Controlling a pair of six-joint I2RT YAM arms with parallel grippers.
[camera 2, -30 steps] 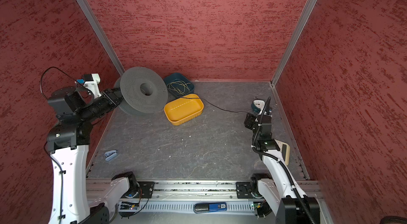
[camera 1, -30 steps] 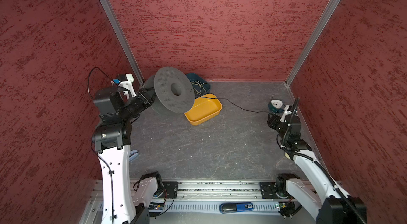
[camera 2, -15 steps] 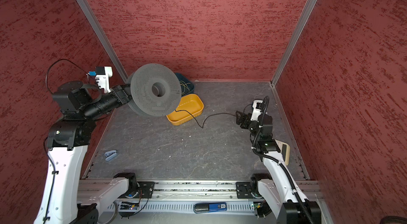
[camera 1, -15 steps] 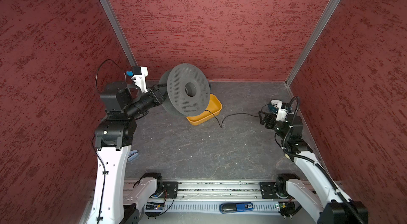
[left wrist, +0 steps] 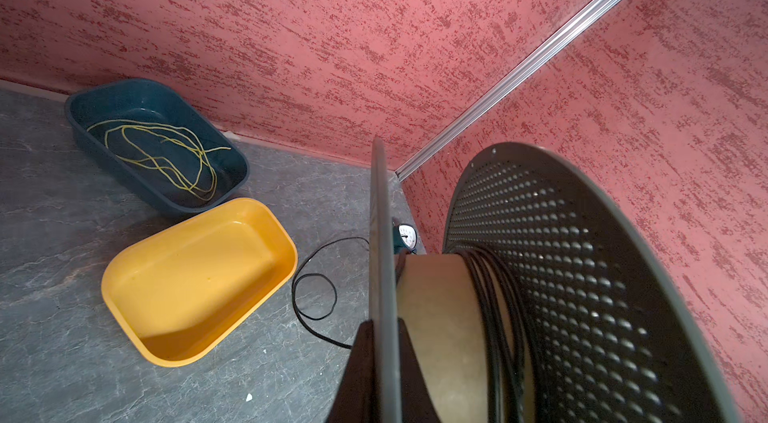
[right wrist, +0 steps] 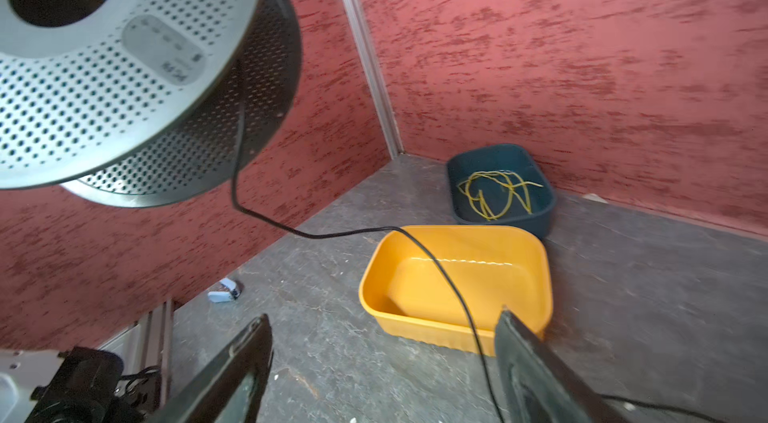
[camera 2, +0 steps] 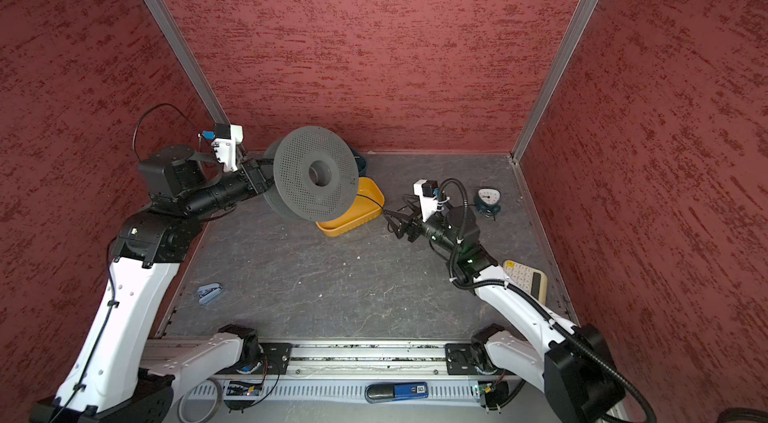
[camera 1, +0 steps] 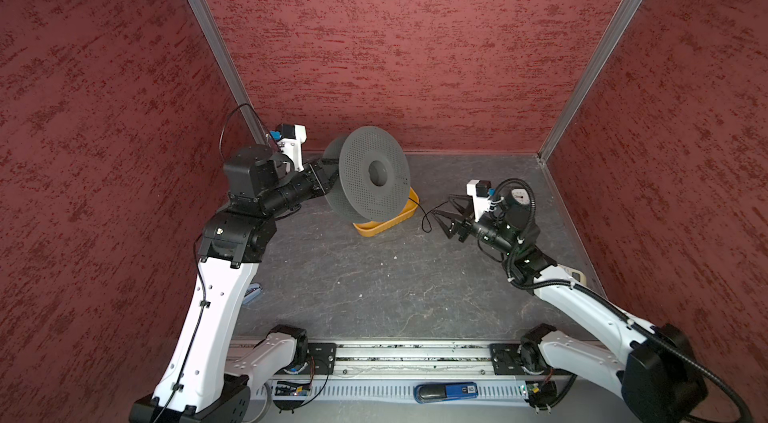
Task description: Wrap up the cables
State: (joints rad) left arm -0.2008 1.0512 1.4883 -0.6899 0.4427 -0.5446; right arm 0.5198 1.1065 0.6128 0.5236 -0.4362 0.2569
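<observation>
Reel: grey perforated reel (camera 1: 365, 184), held on edge off the floor left of centre in both top views, overlapping the yellow tray (camera 1: 386, 225) in the frame
Left gripper (left wrist: 382, 352): fingers closed together on the rim of one reel flange
Right gripper (camera 1: 442, 209): fingers wide apart, nothing pinched; right of centre, pointing toward the reel
Cable position: black cord (right wrist: 316, 236) has a few turns on the reel hub; the free run drops from the hub, passes over the yellow tray and runs between the right fingers, close to one of them; contact cannot be told
Handling (judged): very light, thin and limp; likely to slip from a loose pinch and to kink or tangle when slack
Grasp point (judged): the free run just past the tray, pinched squarely across the pads and kept lightly taut toward the hub
</observation>
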